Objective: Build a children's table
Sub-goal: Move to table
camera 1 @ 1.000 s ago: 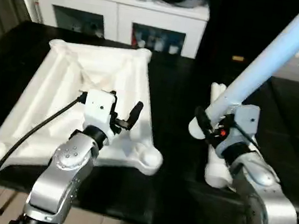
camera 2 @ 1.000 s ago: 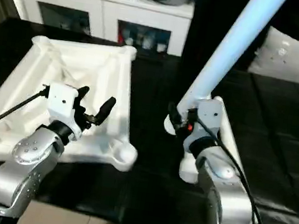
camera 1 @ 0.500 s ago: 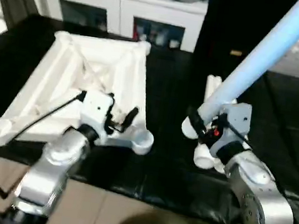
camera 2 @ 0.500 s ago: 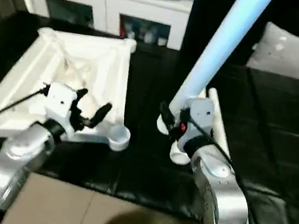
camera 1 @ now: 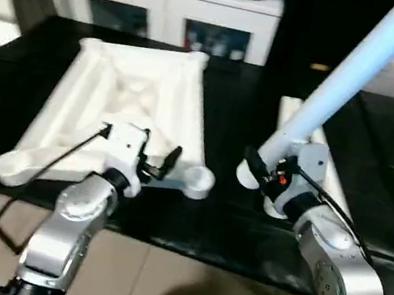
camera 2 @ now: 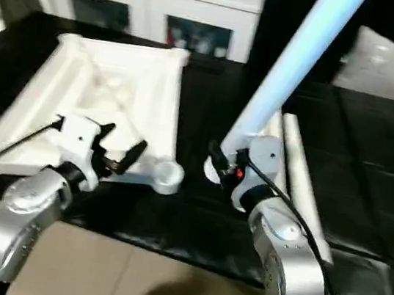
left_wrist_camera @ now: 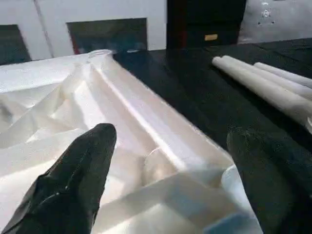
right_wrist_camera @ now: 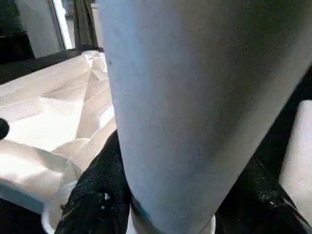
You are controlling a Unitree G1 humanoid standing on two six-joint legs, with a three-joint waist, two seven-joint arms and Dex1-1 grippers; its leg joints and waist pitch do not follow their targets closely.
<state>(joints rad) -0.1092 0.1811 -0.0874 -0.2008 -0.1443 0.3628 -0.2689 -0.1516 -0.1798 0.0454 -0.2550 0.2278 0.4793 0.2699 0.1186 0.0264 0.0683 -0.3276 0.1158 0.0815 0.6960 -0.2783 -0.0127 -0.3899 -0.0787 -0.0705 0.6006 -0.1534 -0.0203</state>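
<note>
- Right gripper (camera 1: 266, 174) clamps a leg (camera 1: 358, 64) near its thick end — long axis rising up and away to the right.
- Top (camera 1: 125, 103) lies ribs-up on the black table (camera 1: 241, 124); its near socket (camera 1: 197, 180) sits just left of the leg's end, nearer the right arm.
- Left gripper (camera 1: 157, 158) wide, empty — over the top's near edge.
- Spare legs (camera 1: 326, 174) lie behind the right gripper.

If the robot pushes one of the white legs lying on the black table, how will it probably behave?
The spare legs are smooth round tubes lying flat on the black table, so a sideways push would probably roll one. They taper, so it may curve rather than roll straight. They look like hollow plastic, likely stiff and light.
</note>
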